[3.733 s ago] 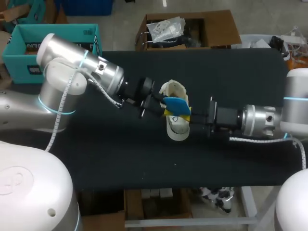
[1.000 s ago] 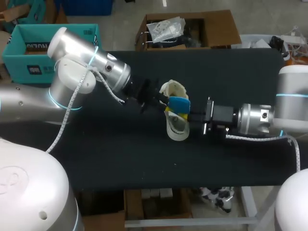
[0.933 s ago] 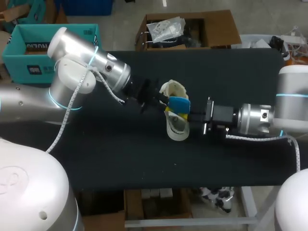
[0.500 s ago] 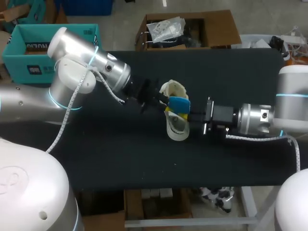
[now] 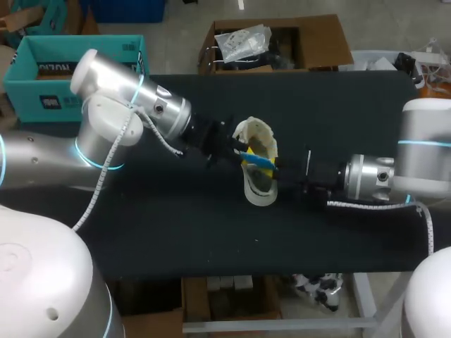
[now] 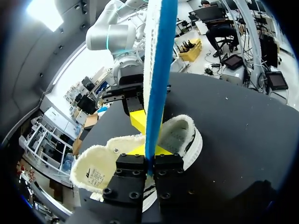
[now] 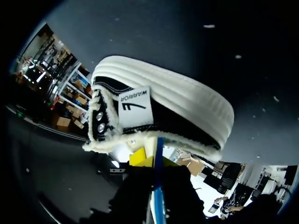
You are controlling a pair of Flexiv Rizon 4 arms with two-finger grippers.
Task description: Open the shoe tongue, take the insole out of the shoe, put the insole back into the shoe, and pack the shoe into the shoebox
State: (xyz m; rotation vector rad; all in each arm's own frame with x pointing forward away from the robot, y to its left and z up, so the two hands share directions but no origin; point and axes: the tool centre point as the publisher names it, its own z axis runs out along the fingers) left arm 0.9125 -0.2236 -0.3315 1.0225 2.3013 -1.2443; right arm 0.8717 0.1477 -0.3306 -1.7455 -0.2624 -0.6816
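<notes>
Catching this one somewhere in the middle, by the look of it. Sitting dead centre of the head view on the black-covered table (image 5: 176, 232): a black canvas shoe with cream fleece lining and a white rubber sole (image 5: 255, 189), opening turned up, tongue apparently pulled clear. Hovering right over that opening, turned on edge: a thin blue foam insole (image 5: 259, 161). Pinched from the frame's left by the left gripper (image 5: 244, 153), with fingers squeezed tight on one end of the insole (really clear in its own wrist view). Clamped from the frame's right by the right gripper (image 5: 276, 169) too, with fingers closed down to the thickness of the foam. Counting the tongue step as done, and the insole as either just out or heading back in; hard to say which. Left to do either way: seating the insole flat inside, then boxing the shoe.
</notes>
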